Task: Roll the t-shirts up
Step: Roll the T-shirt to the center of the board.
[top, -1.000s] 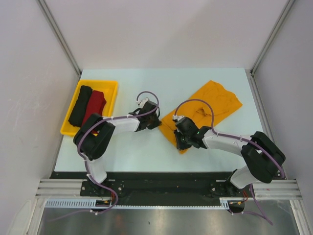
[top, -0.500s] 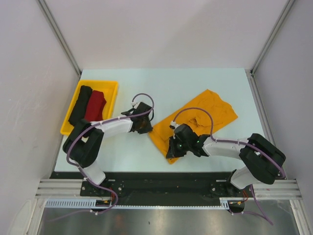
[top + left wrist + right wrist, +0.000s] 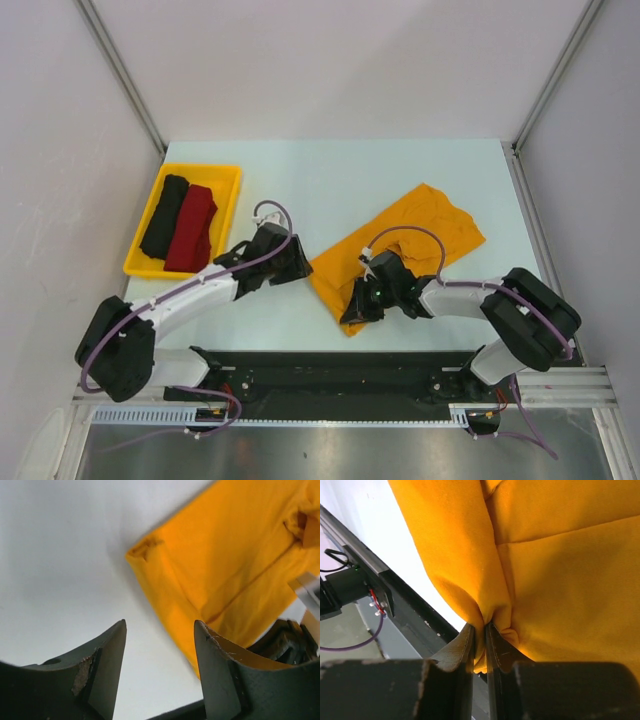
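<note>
A mustard-orange t-shirt [image 3: 420, 225] lies folded into a long band, slanting from the table's middle front toward the back right. My right gripper [image 3: 358, 305] is shut on its near corner, and a pinch of orange cloth [image 3: 481, 630] shows between the jaws. My left gripper [image 3: 295, 262] stands open just left of the shirt's left corner [image 3: 145, 547], with only bare table between its fingers [image 3: 107, 655]. A black roll [image 3: 165, 215] and a dark red roll [image 3: 190, 228] of t-shirts lie side by side in the tray.
A yellow plastic tray [image 3: 228, 178] sits at the table's back left. The table's black front rail [image 3: 330, 365] runs close under the right gripper. Grey walls close off the table at the left, the right and the back.
The left gripper has opened, let go of the shirt's left corner and drawn back to the left. The right gripper has pulled the near corner toward the front left.
</note>
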`<action>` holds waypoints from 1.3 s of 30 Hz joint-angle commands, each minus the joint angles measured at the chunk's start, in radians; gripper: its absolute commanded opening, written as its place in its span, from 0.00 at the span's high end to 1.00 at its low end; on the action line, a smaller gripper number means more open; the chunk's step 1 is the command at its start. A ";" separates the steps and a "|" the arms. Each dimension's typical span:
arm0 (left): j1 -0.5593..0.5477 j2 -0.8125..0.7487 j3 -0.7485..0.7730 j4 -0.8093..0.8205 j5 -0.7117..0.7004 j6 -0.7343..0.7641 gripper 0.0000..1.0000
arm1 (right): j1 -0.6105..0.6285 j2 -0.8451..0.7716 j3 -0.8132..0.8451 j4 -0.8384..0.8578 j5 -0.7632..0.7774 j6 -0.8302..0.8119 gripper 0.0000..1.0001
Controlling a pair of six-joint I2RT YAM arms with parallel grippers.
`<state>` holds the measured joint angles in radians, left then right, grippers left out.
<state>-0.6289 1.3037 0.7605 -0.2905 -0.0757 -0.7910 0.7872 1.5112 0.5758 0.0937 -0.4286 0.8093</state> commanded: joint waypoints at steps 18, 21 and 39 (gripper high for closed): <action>-0.196 0.161 -0.001 0.137 -0.032 -0.182 0.48 | -0.048 0.004 -0.067 0.081 -0.099 0.064 0.86; -0.201 0.201 0.043 0.110 -0.038 -0.183 0.53 | -0.046 -0.016 -0.070 0.072 -0.084 0.057 0.86; -0.212 0.339 0.224 -0.067 -0.004 -0.142 0.73 | 0.227 -0.396 0.009 -0.261 0.648 -0.183 0.51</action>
<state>-0.8330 1.6291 0.9314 -0.3149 -0.0834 -0.9497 0.9951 1.1130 0.5339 -0.0959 0.0071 0.7216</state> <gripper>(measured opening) 0.271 0.478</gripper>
